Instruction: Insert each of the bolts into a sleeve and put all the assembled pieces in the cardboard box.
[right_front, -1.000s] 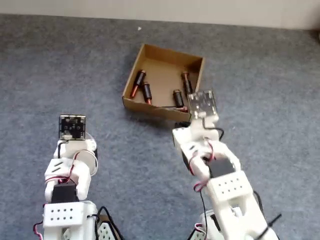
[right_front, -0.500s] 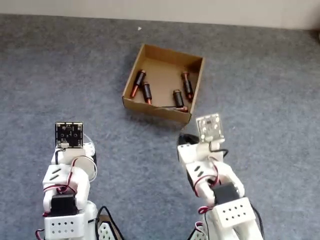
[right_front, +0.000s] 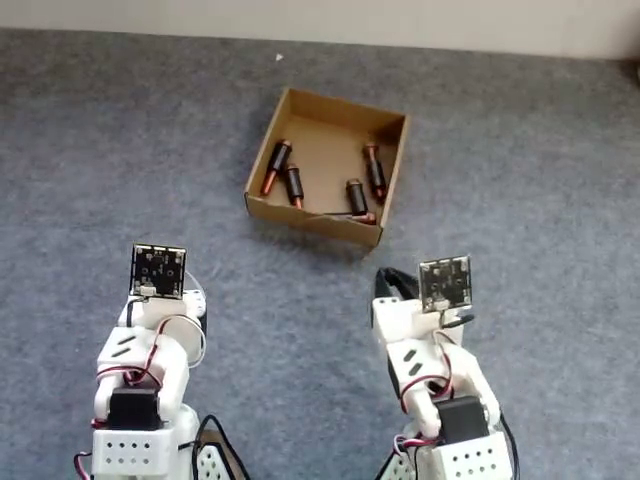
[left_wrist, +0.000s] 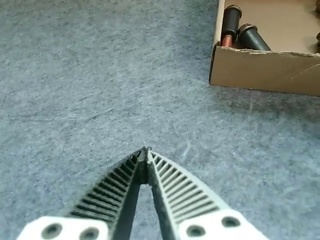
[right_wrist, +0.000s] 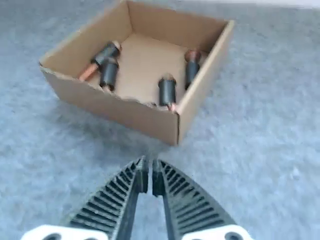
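The cardboard box (right_front: 325, 165) sits open on the grey carpet, holding several bolts in black sleeves (right_front: 275, 167), all lying flat. My right gripper (right_wrist: 147, 167) is shut and empty, low over the carpet just short of the box's near corner (right_wrist: 175, 125); its dark fingers (right_front: 393, 281) show in the high view. In the right wrist view the sleeved bolts (right_wrist: 166, 91) lie on the box floor. My left gripper (left_wrist: 145, 154) is shut and empty over bare carpet, well off the box wall (left_wrist: 265, 75), where two sleeved bolts (left_wrist: 231, 24) rest against it.
Grey carpet (right_front: 120, 140) surrounds the box on all sides. Both arm bases (right_front: 140, 400) stand at the near edge. A pale strip runs along the far edge (right_front: 400, 20).
The right arm has drawn back from the box's near edge toward its base. The left arm has shifted a little back and to the right. The box's contents have not moved.
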